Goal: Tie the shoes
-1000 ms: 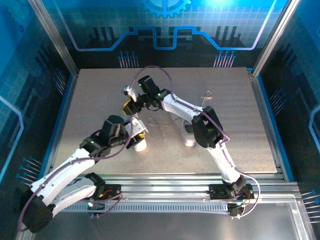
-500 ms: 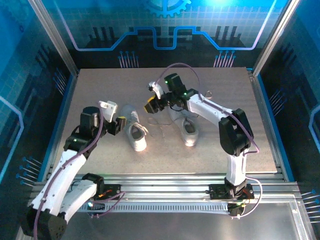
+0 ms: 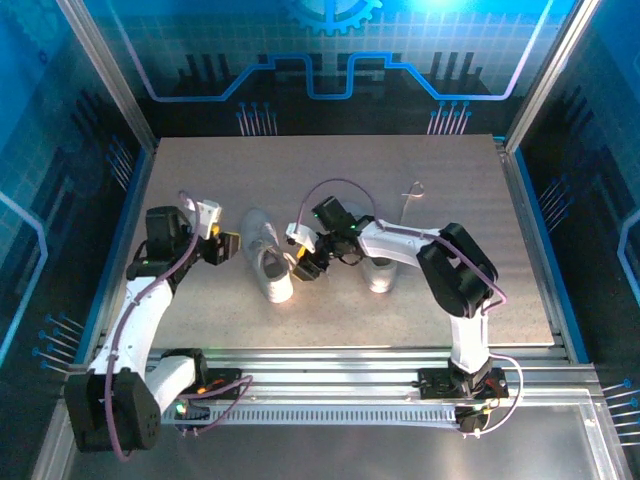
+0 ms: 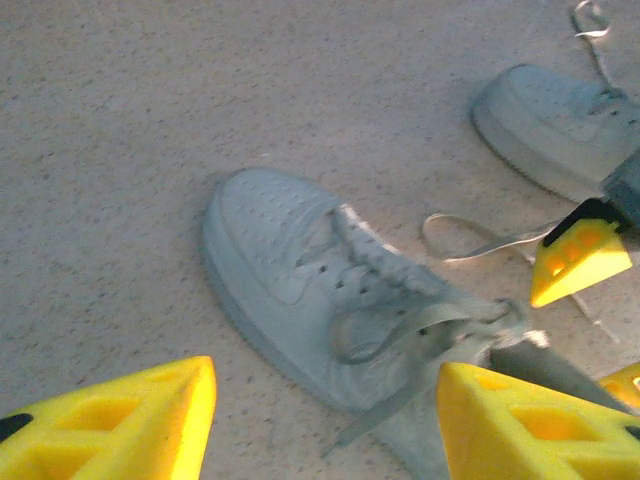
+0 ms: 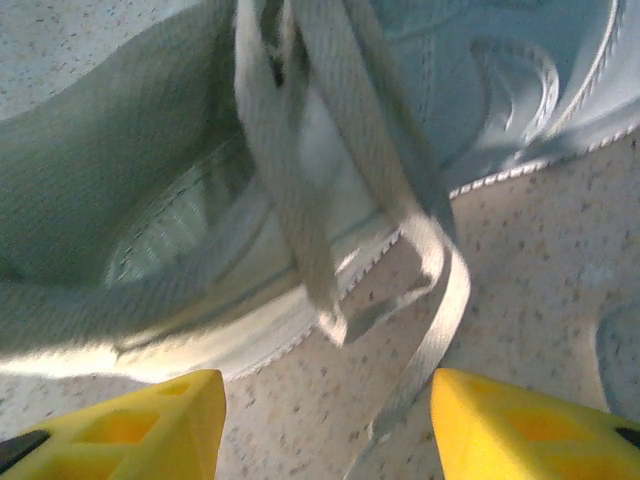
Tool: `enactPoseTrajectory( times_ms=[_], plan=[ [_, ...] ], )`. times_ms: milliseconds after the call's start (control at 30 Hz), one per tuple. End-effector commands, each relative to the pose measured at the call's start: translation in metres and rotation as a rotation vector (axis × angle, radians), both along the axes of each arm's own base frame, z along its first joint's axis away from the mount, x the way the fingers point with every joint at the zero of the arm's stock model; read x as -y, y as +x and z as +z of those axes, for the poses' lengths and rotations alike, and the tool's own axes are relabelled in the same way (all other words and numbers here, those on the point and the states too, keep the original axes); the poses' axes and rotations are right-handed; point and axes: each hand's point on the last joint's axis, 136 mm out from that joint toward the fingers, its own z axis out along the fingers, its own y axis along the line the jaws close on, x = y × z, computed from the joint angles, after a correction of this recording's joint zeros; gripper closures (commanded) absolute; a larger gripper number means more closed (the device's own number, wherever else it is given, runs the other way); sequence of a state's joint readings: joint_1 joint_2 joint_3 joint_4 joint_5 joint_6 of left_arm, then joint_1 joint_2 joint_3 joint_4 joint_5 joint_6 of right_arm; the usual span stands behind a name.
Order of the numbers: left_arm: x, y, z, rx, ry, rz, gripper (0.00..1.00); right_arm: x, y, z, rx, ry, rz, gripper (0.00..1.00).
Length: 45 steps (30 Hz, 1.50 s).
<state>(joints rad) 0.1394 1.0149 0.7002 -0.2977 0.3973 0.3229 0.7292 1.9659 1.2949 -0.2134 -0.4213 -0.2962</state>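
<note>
Two small white shoes lie mid-table. The left shoe has loose laces spilling over its side. The right shoe is partly under my right arm. My left gripper stands open just left of the left shoe, with nothing held. Between the two shoes my right gripper is open, low by the left shoe's heel. Lace strands hang down the shoe's side, and one strand lies on the table between the fingertips.
A lace end curls into a small loop on the table beyond the right shoe. Another lace loop lies flat between the shoes. Metal rails and blue walls fence the speckled table on all sides.
My left arm has swung out left, off the left shoe. My right gripper dropped from the far side to the gap between the shoes. Both grippers opened wider.
</note>
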Motion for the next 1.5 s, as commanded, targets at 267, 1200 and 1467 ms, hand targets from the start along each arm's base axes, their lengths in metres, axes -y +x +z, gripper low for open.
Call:
enactPoseTrajectory(
  times_ms=[267, 1200, 1467],
  plan=[
    [-0.016, 0.011, -0.012, 0.138, 0.165, -0.251, 0.33, -0.027, 0.015, -0.016, 0.114, -0.020, 0.089, 0.56],
    [0.038, 0.045, -0.092, 0.081, 0.419, -0.816, 0.39, -0.015, 0.028, 0.011, 0.219, -0.035, 0.008, 0.92],
    [0.042, 0.037, -0.096, 0.046, 0.434, -0.865, 0.39, -0.016, 0.029, 0.012, 0.218, -0.040, 0.001, 0.93]
  ],
)
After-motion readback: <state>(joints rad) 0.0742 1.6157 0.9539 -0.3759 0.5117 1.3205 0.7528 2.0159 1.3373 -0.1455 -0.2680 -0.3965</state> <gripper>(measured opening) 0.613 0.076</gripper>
